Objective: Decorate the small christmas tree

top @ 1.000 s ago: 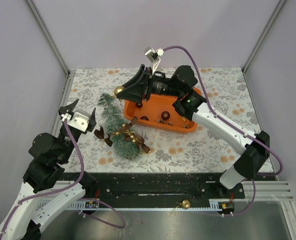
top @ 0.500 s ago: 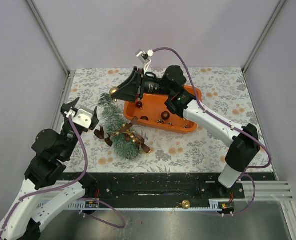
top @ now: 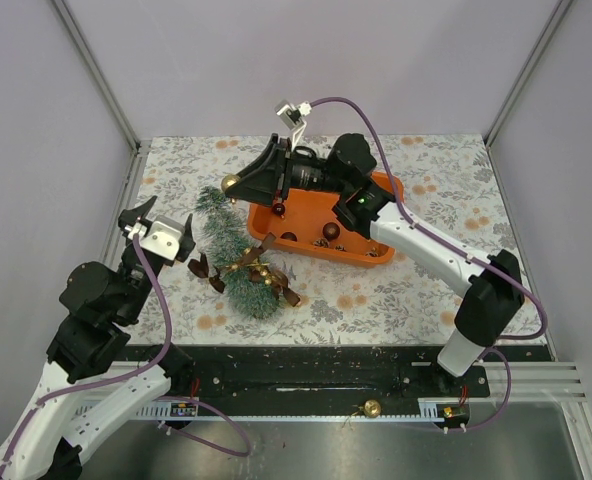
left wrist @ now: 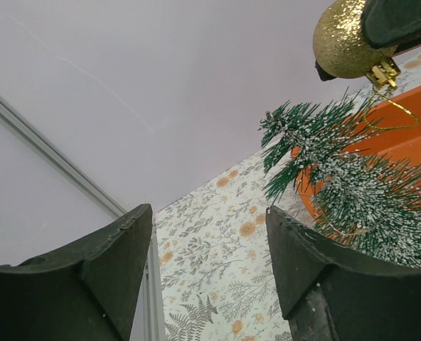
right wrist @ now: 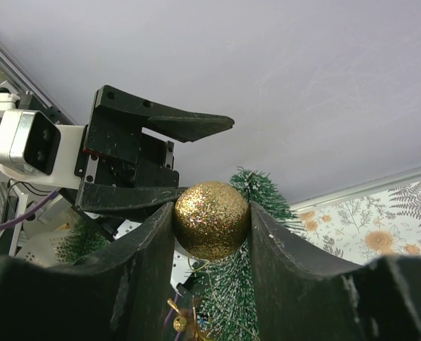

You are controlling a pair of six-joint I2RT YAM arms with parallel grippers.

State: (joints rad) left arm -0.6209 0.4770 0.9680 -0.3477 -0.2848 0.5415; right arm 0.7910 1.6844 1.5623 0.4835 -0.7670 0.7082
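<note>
The small christmas tree (top: 232,252) stands upright on the floral table, tip pointing up; it also shows in the left wrist view (left wrist: 353,192) and in the right wrist view (right wrist: 257,277). It carries gold baubles and brown ribbon bows (top: 259,272) near its base. My right gripper (top: 235,185) is shut on a glittery gold bauble (right wrist: 212,220) and holds it just above the tree's tip; the bauble (left wrist: 344,44) hangs there with its gold thread loop. My left gripper (top: 156,222) is open and empty, left of the tree.
An orange tray (top: 376,250) with several dark red and gold baubles sits behind the tree, right of it. A gold bauble (top: 372,408) lies on the black rail at the front. Aluminium frame posts and pale walls close the table in.
My right gripper has barely moved with the gold bauble, still above the tree's tip. The left arm has shifted only slightly.
</note>
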